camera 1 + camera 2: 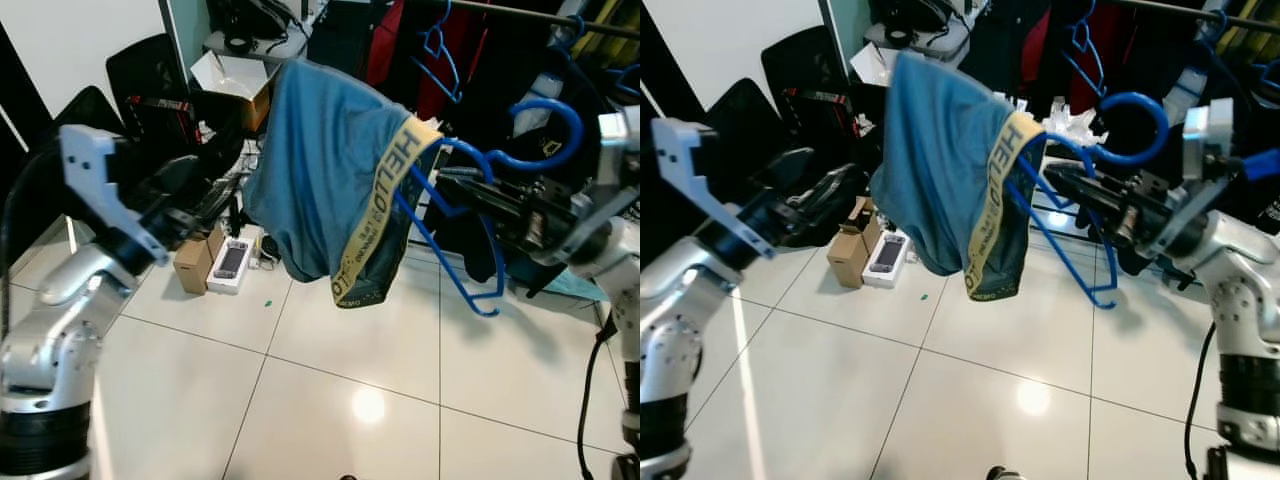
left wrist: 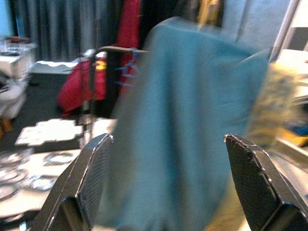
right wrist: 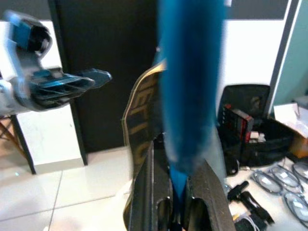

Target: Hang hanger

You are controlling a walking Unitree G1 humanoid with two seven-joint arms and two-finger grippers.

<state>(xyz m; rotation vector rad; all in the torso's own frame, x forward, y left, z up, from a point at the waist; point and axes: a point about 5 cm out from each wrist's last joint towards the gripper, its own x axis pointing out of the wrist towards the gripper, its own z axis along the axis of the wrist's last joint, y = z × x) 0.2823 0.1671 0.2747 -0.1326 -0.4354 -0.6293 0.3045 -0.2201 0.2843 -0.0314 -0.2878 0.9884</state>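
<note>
The right pincer (image 1: 1065, 185) is clenched on the blue hanger (image 1: 1080, 255), held mid-air before the clothes rail (image 1: 540, 15). Its draped teal garment (image 1: 940, 170) looks soft and liable to slide (grip the stiff neck). The left pincer (image 2: 168, 180) is spread, holding nothing.

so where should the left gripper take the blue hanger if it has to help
Probably the bare lower bar of the blue hanger, coming from the robot's left and below. The blue garment covers the left end, and the right gripper holds the neck below the hook.
</note>
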